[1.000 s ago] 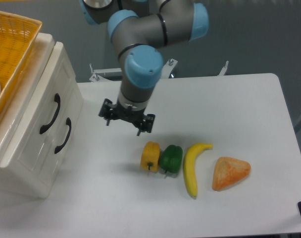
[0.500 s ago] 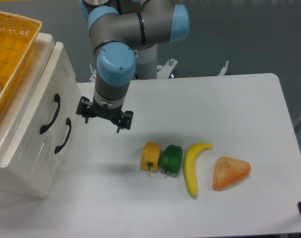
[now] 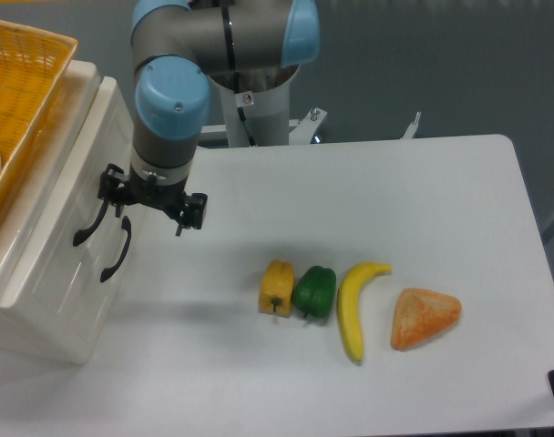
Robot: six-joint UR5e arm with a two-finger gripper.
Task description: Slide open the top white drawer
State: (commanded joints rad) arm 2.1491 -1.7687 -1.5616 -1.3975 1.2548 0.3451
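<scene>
The white cabinet [image 3: 49, 300] stands at the table's left edge, its front facing right. The top white drawer [image 3: 76, 187] looks closed, flush with the front. Its curved black handle [image 3: 86, 233] is partly covered by my gripper [image 3: 148, 215]. The lower drawer's handle [image 3: 116, 250] sits just to the right of it. My gripper hangs pointing down right in front of the top drawer, its left finger [image 3: 111, 193] at the upper part of the handle. The fingers stand apart with nothing between them.
An orange mesh basket [image 3: 22, 82] rests on top of the cabinet. On the table lie a yellow pepper [image 3: 277, 286], a green pepper [image 3: 315, 290], a banana [image 3: 354, 305] and an orange wedge [image 3: 425, 318]. The arm's base [image 3: 259, 100] stands at the table's back edge.
The gripper has travelled left across the table, from above the peppers to the cabinet front, and now overlaps the top drawer's handle. The drawer and the food have not moved.
</scene>
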